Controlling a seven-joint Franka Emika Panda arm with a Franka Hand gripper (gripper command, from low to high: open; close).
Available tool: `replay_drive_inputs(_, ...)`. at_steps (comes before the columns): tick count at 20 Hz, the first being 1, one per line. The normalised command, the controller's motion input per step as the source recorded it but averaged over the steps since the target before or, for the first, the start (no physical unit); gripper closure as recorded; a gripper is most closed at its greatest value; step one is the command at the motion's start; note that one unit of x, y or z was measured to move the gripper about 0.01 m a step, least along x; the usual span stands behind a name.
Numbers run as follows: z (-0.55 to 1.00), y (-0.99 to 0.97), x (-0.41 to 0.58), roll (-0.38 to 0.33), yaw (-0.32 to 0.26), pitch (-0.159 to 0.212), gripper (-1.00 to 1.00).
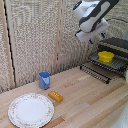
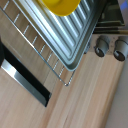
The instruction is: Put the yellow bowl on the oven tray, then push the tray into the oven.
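Observation:
The yellow dish (image 1: 105, 56) sits upright on the baking sheet (image 1: 116, 64), a ridged metal tray that sticks out of the oven (image 1: 119, 45) at the exterior view's right. My grabber (image 1: 90, 40) hangs in the air above and to the left of the dish, touching nothing. Its fingers are too small and dark to show their spacing. In the wrist view, the yellow dish (image 2: 60, 6) shows at the picture's edge on the baking sheet (image 2: 70, 37). A wire rack lies under the sheet, and no fingers appear in this view.
The oven door (image 1: 97, 71) lies open in front of the sheet, with its black handle (image 2: 25, 80) over the wooden table. Two oven knobs (image 2: 101, 47) show beside the tray. A blue cup (image 1: 44, 80), an orange block (image 1: 55, 96) and a white patterned plate (image 1: 31, 110) stand on the exterior view's left.

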Motion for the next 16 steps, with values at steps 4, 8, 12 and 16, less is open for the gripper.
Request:
replay_drive_inputs(4,-0.29,0.0,-0.129,-0.261,0.249,0.202,-1.0)
replay_drive_inputs(8,-0.33,0.0,-0.089,-0.27,0.259,0.181,-1.0)
replay_drive_inputs(12,-0.35,0.0,-0.049,-0.264,0.269,0.166,-1.0)
replay_drive_inputs(16,-0.36,0.0,-0.029,-0.255,0.275,0.16,-1.0)
